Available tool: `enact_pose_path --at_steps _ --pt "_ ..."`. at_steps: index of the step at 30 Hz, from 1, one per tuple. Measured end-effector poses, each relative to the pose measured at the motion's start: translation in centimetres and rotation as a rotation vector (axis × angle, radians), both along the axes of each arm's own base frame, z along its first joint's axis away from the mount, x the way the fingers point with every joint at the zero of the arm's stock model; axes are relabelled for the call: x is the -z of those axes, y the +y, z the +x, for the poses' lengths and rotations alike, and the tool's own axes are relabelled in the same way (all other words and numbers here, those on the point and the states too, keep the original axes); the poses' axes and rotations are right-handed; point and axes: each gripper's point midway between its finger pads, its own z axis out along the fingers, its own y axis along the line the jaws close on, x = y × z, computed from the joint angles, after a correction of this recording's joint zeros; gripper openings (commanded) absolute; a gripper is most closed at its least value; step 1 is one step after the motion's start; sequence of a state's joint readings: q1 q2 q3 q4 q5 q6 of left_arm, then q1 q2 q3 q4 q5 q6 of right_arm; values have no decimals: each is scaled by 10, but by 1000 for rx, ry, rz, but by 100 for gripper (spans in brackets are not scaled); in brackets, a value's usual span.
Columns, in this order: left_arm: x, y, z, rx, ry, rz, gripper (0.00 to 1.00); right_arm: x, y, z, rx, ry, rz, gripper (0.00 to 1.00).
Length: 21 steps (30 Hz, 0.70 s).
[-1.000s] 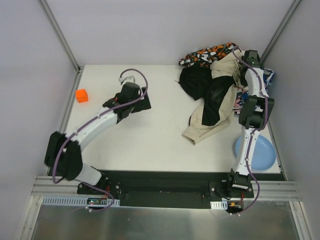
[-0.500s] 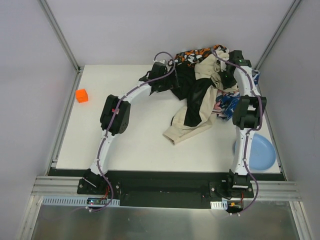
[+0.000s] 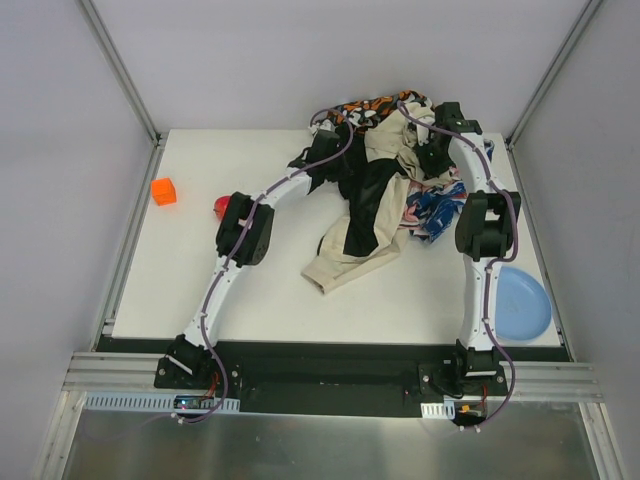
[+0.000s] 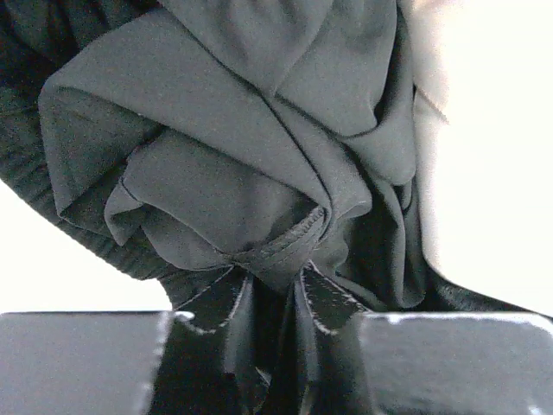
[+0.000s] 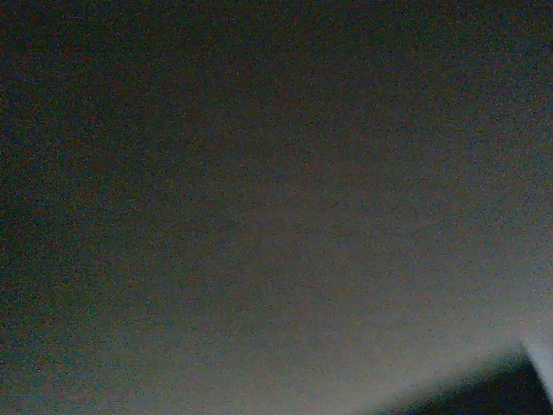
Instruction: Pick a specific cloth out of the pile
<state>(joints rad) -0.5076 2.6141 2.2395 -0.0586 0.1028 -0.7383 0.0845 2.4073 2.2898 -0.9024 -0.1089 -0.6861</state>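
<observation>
The pile (image 3: 400,190) lies at the table's back right: beige, blue-white-pink print and orange-black print garments heaped together. The cloth (image 3: 362,205), plain black, runs down the pile's left side. It fills the left wrist view as bunched black folds (image 4: 225,147). My left gripper (image 3: 330,160) reaches the pile's left edge. In its wrist view the left gripper (image 4: 275,275) is shut on a hemmed fold of the cloth. My right gripper (image 3: 432,150) is buried in the top of the pile; its wrist view is dark and shows nothing, so I cannot see what it holds.
A red apple (image 3: 222,207) lies beside the left arm's elbow. An orange cube (image 3: 164,191) sits near the left edge. A blue plate (image 3: 523,303) rests at the front right, by the right arm. A beige cloth (image 3: 340,265) trails toward the table's middle.
My left arm swung from the left side of the table to the pile, and its gripper closed on the black cloth. The pile slid left with the right arm. The apple came into view.
</observation>
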Motion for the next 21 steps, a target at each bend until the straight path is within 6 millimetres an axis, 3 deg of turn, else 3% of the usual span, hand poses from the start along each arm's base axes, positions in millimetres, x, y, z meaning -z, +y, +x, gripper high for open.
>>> enact_pose_path --at_steps 4,7,10,13,15,17,19,21 --pt "-8 13 -13 -5 -14 55 0 0 -2 1 32 -3 -6 3" --pt "-35 33 -37 8 -39 132 0 0 -8 3 87 -9 -17 5" --pt "-92 55 -69 40 -105 170 0 -1 -11 5 157 -22 -14 9" --pt "-172 80 -114 64 -234 166 0 -5 -14 5 217 -39 8 15" --pt "-226 103 -154 64 -342 154 0 -9 -15 5 242 -55 23 22" --pt "-277 124 -203 71 -463 114 0 -13 -14 2 256 -68 45 37" --pt "-309 143 -246 72 -559 68 0 -18 -12 -2 257 -77 60 50" --pt "-319 164 -286 68 -615 29 0 -27 -10 -7 254 -89 70 64"
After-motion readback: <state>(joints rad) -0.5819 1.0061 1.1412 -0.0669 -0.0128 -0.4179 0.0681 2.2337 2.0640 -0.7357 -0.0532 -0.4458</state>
